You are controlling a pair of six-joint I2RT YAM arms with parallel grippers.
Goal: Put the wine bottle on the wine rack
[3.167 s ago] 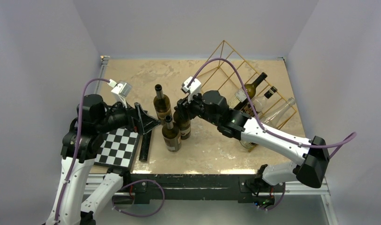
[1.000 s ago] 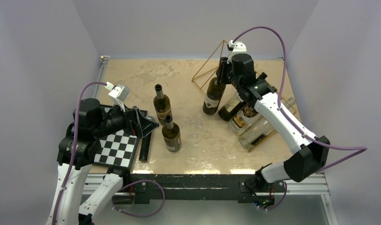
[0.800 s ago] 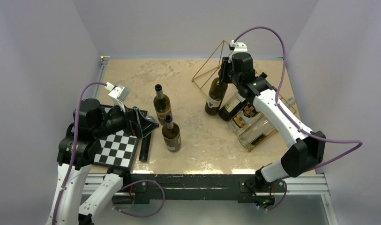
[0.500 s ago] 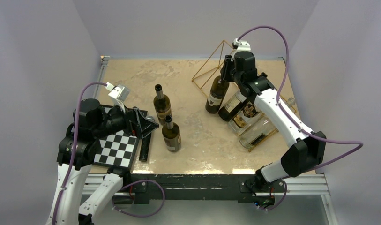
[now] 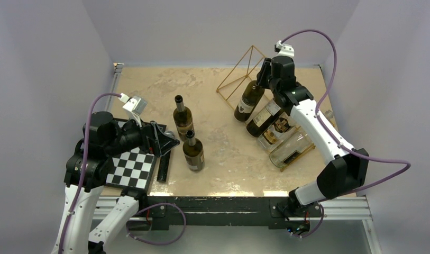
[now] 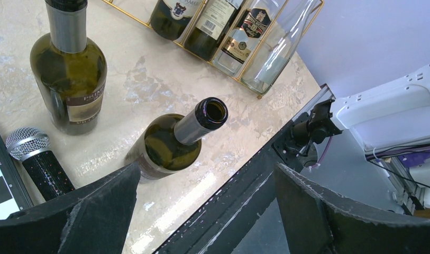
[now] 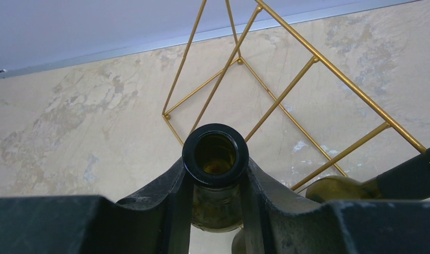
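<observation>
- My right pincer [image 7: 215, 177] is clenched on the wine bottle [image 7: 215, 153], just under its open mouth; the bottle hangs tilted.
- Just right, a neighbouring bottle [image 7: 408, 180].
- Beyond my fingertips, the gold wine rack [image 7: 313, 57].
- My left pincer [image 6: 206, 174] gapes, holding nothing.

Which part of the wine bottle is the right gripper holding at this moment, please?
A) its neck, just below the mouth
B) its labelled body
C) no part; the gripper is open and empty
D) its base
A: the right wrist view shows the right gripper closed on either side of the wine bottle at its neck, right under the open mouth, with the gold wine rack beyond it.
</observation>
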